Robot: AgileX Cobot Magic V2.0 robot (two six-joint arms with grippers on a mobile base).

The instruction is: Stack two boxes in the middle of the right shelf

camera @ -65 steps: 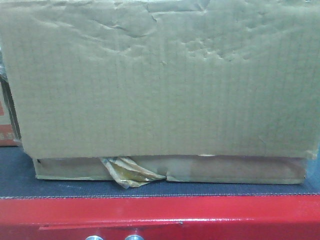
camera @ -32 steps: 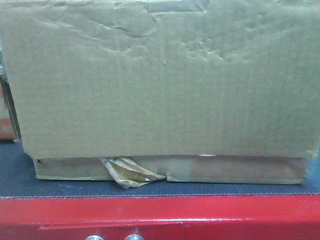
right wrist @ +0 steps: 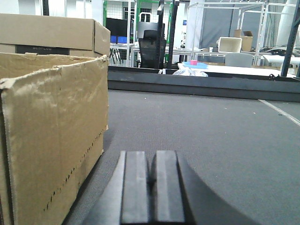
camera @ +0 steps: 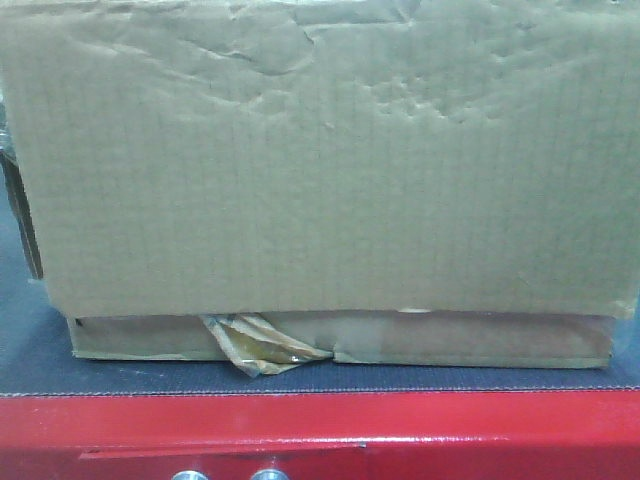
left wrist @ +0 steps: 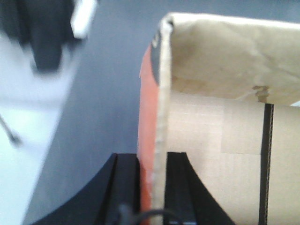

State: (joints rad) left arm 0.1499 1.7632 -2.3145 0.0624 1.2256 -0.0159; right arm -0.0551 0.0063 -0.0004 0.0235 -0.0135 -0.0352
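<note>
L gripper [left wrist: 153, 164] is clenched on one wall of the red-printed carton [left wrist: 148, 112], so it's occupied. Mid-view, the large box [camera: 320, 170] sits on the flat box [camera: 470, 340], w/ the stack's long axis along the platform [camera: 320, 425] front edge. R gripper [right wrist: 151, 161] has fingers pressed together, empty, low over the platform, w/ a brown box side just to its left. R arm is prob. the freer one to reach.

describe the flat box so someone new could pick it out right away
Find the red-edged platform with its dark mat; a large dented cardboard box fills the front view above it. The flat box lies directly beneath that box, on the mat. Only it carries torn yellowish tape, crumpled at its front left.
</note>
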